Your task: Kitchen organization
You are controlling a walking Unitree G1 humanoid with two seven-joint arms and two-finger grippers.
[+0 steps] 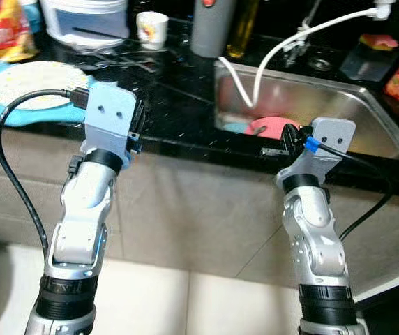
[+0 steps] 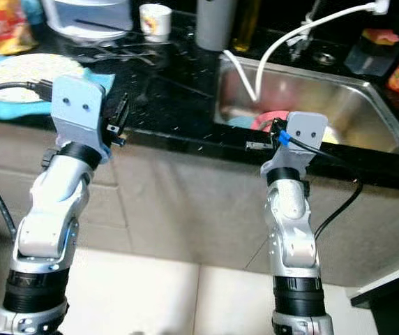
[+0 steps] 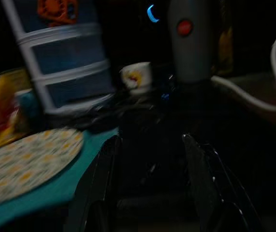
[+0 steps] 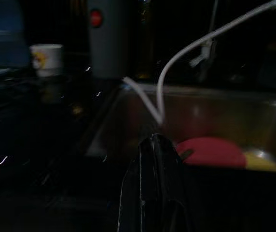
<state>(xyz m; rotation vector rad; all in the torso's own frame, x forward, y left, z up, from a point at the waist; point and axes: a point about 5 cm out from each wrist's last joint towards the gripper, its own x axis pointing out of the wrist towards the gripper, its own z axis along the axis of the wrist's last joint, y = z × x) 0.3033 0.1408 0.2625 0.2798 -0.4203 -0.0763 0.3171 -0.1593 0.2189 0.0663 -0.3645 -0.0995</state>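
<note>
Both arms are raised toward the front edge of the black worktop [image 1: 178, 105]. The left tool [image 3: 150, 193] hovers over the worktop beside a patterned plate [image 1: 28, 84] on a teal mat [image 1: 18, 115], its two fingers spread wide apart with nothing between them. The right tool [image 4: 152, 183] sits at the near rim of the steel sink [image 1: 339, 105], fingers pressed together and empty. A pink dish [image 1: 273, 128] lies in the sink under a white hose [image 1: 283, 45]. A small mug [image 1: 152, 29] stands farther back on the worktop.
</note>
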